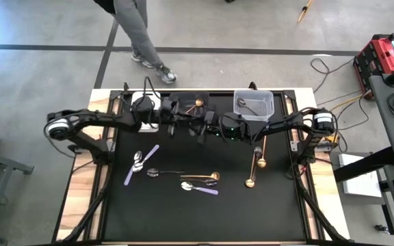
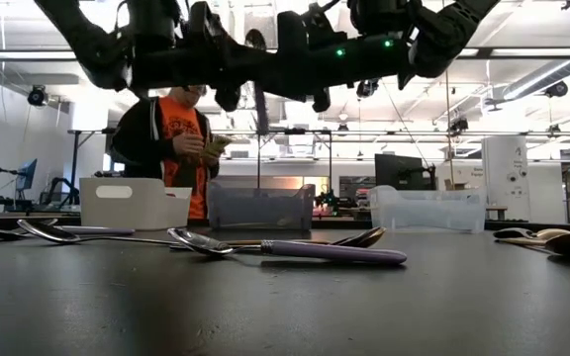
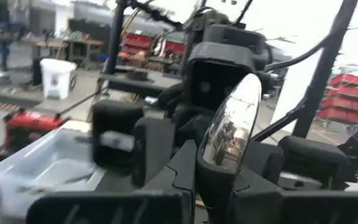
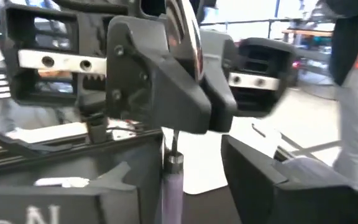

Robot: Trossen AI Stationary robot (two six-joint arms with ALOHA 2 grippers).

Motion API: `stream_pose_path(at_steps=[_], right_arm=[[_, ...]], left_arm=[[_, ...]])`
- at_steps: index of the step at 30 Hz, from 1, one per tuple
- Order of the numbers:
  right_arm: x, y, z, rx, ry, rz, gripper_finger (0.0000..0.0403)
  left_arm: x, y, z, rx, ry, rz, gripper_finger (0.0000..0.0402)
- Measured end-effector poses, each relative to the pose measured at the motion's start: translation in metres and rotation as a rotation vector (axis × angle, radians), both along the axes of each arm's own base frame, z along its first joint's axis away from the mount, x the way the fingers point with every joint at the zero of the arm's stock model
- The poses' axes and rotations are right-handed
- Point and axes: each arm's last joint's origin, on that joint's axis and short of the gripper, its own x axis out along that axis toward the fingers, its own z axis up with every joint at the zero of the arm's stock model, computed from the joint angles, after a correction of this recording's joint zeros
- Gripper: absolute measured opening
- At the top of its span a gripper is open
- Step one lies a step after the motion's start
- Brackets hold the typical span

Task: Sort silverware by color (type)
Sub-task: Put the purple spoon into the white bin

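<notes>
My left hand (image 1: 195,126) is clamped on the bowl of a silver spoon with a lilac-purple handle (image 3: 232,130). I hold it in the air above the 12 o'clock edge of the black counter (image 1: 279,205), in front of the dark rectangular bin (image 1: 183,102). The handle hangs straight down. My right hand (image 1: 214,128) meets it from the 3 o'clock side, its fingers (image 4: 291,180) spread either side of that handle without pressing it.

The rest of the silverware lies flat. Two more lilac-handled pieces (image 1: 150,156) are at 9 o'clock, with a slim dark grey spoon (image 1: 163,172) and a gold spoon (image 1: 204,176) at the centre. Two gold spoons (image 1: 260,160) lie toward 3 o'clock. A grey spoon (image 1: 248,104) sits in the clear plastic bin (image 1: 271,102) at 1 o'clock.
</notes>
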Motion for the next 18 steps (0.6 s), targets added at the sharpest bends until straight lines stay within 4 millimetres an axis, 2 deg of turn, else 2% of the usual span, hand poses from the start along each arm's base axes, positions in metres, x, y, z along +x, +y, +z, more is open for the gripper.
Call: stream_pose_path(at_steps=[5, 11, 15, 18], right_arm=[[-0.004, -0.004, 0.002, -0.003, 0.038, -0.067, 0.019], [-0.006, -0.005, 0.001, 0.0, 0.077, -0.093, 0.0205], [-0.006, -0.005, 0.001, -0.003, 0.08, -0.101, 0.0205], [-0.006, -0.006, 0.0, -0.01, 0.092, -0.11, 0.0205]], left_arm=[[-0.031, 0.016, 0.011, -0.032, 0.165, 0.175, 0.0002], [-0.082, 0.041, 0.028, -0.079, 0.493, 0.58, 0.0001], [-0.104, 0.052, 0.041, -0.13, 0.614, 0.682, 0.0001], [-0.115, 0.064, 0.041, -0.149, 0.693, 0.741, 0.0001]])
